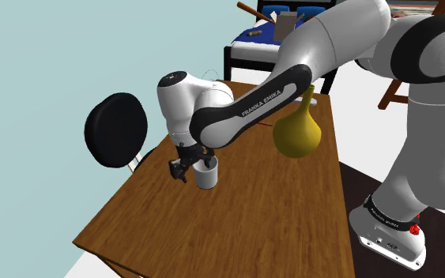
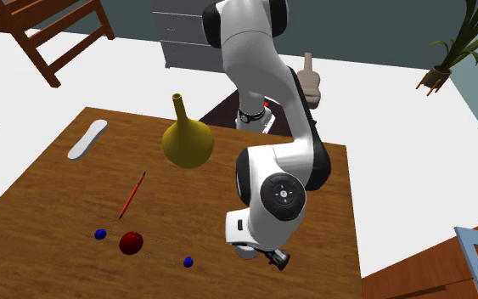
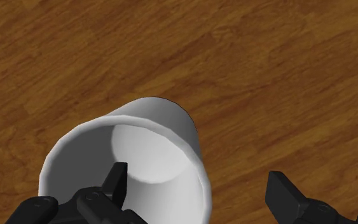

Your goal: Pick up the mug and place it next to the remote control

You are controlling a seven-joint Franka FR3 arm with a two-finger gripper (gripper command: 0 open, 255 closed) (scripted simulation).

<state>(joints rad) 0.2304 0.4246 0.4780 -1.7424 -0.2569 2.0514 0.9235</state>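
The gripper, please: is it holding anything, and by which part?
Nothing is held: the open gripper straddles the white mug's wall, the outer finger clear of it.

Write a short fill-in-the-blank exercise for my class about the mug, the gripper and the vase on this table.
The mug is coloured ____.
One finger of the gripper is ____ the mug, the other outside.
The vase is coloured ____.
Missing words: white; inside; yellow.
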